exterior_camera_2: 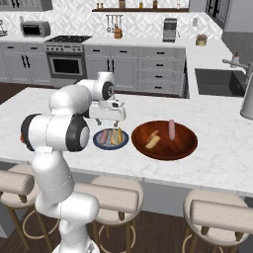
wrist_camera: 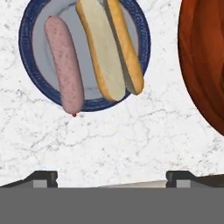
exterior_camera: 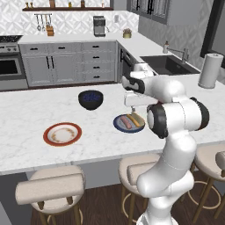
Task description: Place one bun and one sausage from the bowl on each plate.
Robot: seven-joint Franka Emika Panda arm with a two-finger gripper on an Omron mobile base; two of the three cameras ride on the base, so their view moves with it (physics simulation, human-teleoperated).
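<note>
Glossy white arm [exterior_camera: 176, 132], dark joints

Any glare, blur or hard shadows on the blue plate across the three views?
Hand view: blue plate, sausage and bun sharp, evenly lit, no glare, faint shadow between bun halves. Left base view: plate small, soft, beside the arm. Right base view: plate shaded beneath the hand; reddish-brown bowl shows mild sheen.

Arm [exterior_camera_2: 59, 128] rises from the base, elbow bent, forearm extended forward, wrist pitched down. End effector [exterior_camera_2: 109, 124] points downward; both fingers [wrist_camera: 43, 178] are spread wide apart, holding nothing.
</note>
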